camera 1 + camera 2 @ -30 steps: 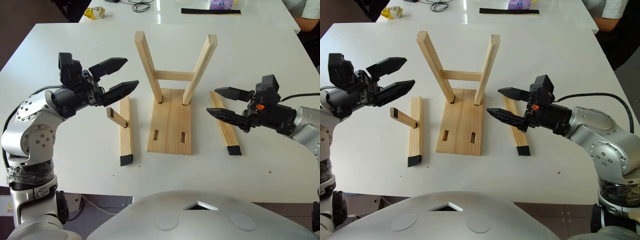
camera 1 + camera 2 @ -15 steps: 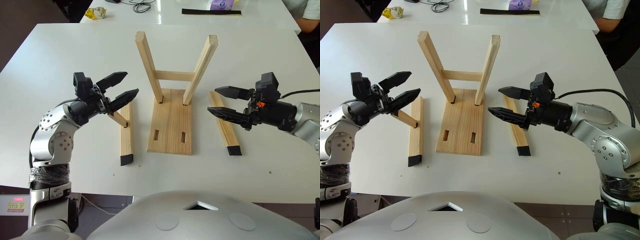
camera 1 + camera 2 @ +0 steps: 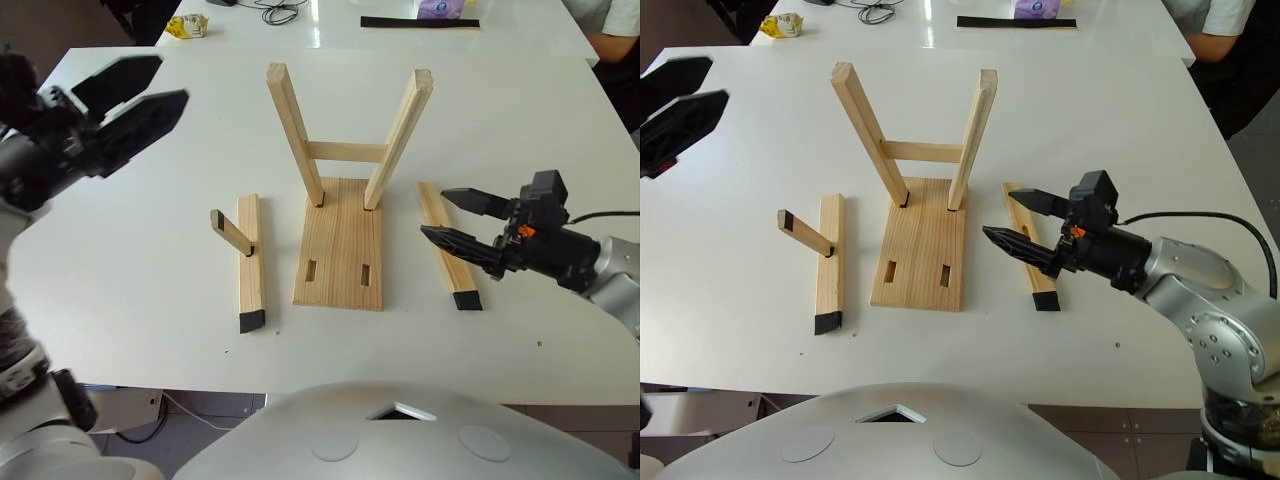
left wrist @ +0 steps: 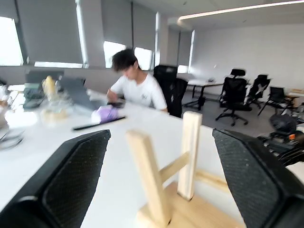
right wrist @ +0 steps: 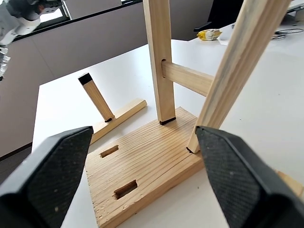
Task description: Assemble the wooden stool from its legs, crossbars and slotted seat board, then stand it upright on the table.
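The slotted seat board [image 3: 340, 250] lies flat mid-table, with two legs [image 3: 296, 130] standing in its far slots and a crossbar [image 3: 346, 152] joining them. Left of the board lies a loose leg [image 3: 250, 262] with a short crossbar [image 3: 231, 231] sticking up from it. Another loose leg [image 3: 448, 245] lies to the right. My left gripper [image 3: 172, 78] hangs open, high over the table's far left, well away from the wood. My right gripper [image 3: 435, 212] is open well above the right loose leg, pointing at the board. The right wrist view has the board [image 5: 147, 161] between its pads [image 5: 47, 180].
A second white table stands behind, carrying a yellow packet [image 3: 187, 25], cables and a black strip [image 3: 420, 22]. Bare tabletop [image 3: 150, 290] spreads to the front and left of the loose parts. The table's front edge runs close below the parts.
My left gripper has lifted away from the left loose leg and swung up and out to the far left. The right gripper has shifted slightly toward the table's front.
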Motion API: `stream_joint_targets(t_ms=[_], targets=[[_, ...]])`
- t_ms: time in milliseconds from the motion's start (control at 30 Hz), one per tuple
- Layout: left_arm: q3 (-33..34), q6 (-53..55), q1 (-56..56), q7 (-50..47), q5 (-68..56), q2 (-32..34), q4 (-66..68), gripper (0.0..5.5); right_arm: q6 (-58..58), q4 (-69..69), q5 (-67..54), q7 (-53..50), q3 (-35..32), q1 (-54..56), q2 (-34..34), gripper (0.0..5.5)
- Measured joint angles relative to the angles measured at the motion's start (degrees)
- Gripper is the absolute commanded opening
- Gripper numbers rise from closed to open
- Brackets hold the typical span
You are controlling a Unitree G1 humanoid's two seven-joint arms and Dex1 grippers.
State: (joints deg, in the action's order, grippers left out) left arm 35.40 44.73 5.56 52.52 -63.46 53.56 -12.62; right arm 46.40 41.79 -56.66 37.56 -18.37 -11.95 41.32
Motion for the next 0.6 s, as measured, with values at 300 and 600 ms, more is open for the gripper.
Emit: stream_joint_targets(t_ms=[300, 600], targets=[[0.39, 5.57, -40.53, 22.62, 14.12, 7.23, -14.91, 3.99, -2.89, 7.15, -1.82, -6.56, -7.68, -13.98, -5.35, 3.98], [-9.0, 26.45, -30.88, -14.76, 15.35, -9.74, -23.46, 3.99, -3.27, 6.57, -1.86, -7.72, -5.78, -9.12, -2.71, 3.98]])
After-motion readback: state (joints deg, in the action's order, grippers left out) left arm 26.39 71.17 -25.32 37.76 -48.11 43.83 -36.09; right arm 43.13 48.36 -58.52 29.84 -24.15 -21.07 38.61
